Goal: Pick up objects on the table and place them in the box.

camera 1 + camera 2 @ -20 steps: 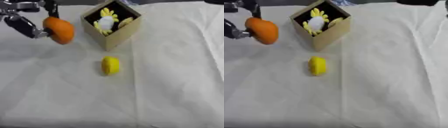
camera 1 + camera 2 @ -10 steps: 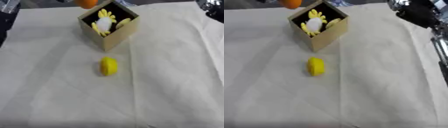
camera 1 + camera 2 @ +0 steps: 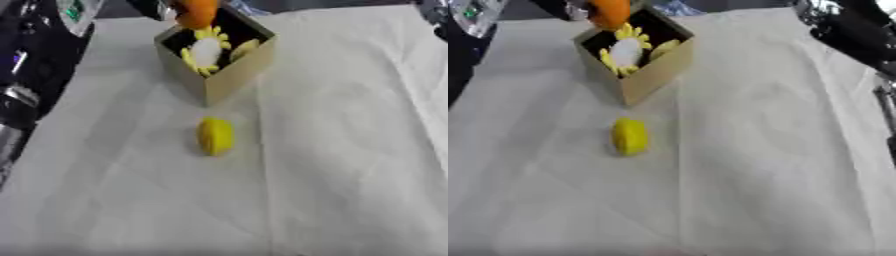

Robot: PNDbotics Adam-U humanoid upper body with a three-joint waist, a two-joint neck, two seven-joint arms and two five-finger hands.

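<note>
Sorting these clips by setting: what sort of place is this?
Probably a lab or test bench, not a home: a table draped in a plain white cloth, a small cardboard box holding yellow and white items, one yellow object, robot arm hardware at the edges.

Left arm (image 3: 26, 75): black housing w/ silver joint sections, small green marking near top, blurred. Left hand (image 3: 157, 7): dark, mostly hidden, fingers not readable. Right arm (image 3: 850, 30): black glossy shell, silver highlights, blurred. No cables or screws discernible.
</note>
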